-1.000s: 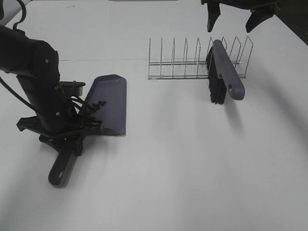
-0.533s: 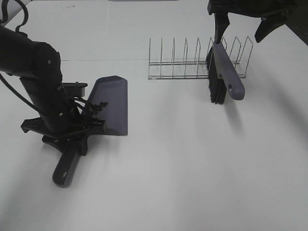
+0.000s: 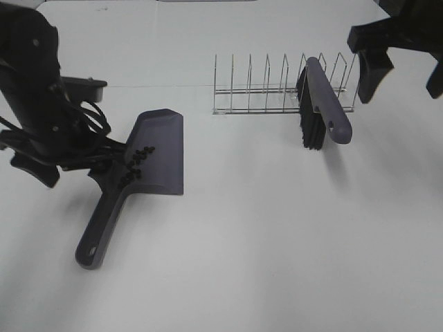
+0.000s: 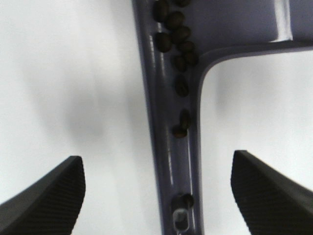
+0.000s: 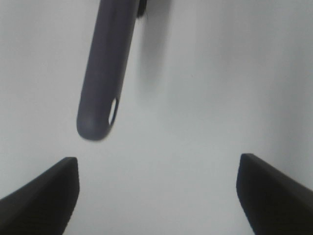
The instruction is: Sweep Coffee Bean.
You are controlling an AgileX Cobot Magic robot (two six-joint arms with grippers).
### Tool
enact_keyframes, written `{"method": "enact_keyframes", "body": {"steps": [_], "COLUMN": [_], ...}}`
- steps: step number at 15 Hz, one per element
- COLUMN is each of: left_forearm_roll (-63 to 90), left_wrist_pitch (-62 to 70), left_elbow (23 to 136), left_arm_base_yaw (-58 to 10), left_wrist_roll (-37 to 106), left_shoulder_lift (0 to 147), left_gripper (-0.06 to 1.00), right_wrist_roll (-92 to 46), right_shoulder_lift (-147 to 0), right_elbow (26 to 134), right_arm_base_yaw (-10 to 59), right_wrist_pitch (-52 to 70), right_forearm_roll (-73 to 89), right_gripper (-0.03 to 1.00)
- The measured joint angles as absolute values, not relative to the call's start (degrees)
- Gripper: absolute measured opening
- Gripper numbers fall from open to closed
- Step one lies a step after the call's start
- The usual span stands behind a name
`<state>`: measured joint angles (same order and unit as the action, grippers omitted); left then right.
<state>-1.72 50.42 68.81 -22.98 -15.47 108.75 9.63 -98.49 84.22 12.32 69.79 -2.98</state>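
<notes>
The grey-purple dustpan (image 3: pixel 156 149) lies flat on the white table at the left, its handle (image 3: pixel 97 232) pointing to the front. The coffee beans (image 3: pixel 133 166) lie in the pan's rear and in the handle's channel (image 4: pixel 177 39). My left gripper (image 3: pixel 69 169) is open above the handle (image 4: pixel 168 147), with a finger on each side and neither touching it. The purple brush (image 3: pixel 327 100) with black bristles (image 3: pixel 311 128) leans on the wire rack (image 3: pixel 266 93). My right gripper (image 3: pixel 401 72) is open and empty, to the right of the brush handle (image 5: pixel 105 73).
The wire rack stands at the back middle of the white table (image 3: pixel 263 235). The left arm's dark body and cables (image 3: pixel 41 104) rise over the back left of the dustpan.
My left gripper has let go of the dustpan handle, opened wide and lifted back to the left. My right gripper has moved to the right and to the front, away from the rack.
</notes>
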Motion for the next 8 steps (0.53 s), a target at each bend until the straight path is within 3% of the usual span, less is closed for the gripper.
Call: {"method": "enact_keyframes", "body": {"steps": [5, 8], "left_forearm_roll": [-9.6, -9.7], "left_wrist_pitch": [64.3, 67.0], "left_elbow": [68.5, 62.0], "left_arm_base_yaw": [-23.0, -23.0], "left_wrist_roll": [-19.4, -19.5], "left_shoulder_lift": [91.6, 79.9], "left_gripper": [0.77, 0.77], "right_wrist_roll": [9.3, 8.5], "right_shoulder_lift": [-77.4, -61.6], "right_elbow": [60.4, 47.1], "right_arm_base_yaw": [12.3, 12.3], "right_wrist_pitch": [69.2, 68.1], "right_forearm_roll": [-3.0, -3.0], "right_gripper": [0.77, 0.77]}}
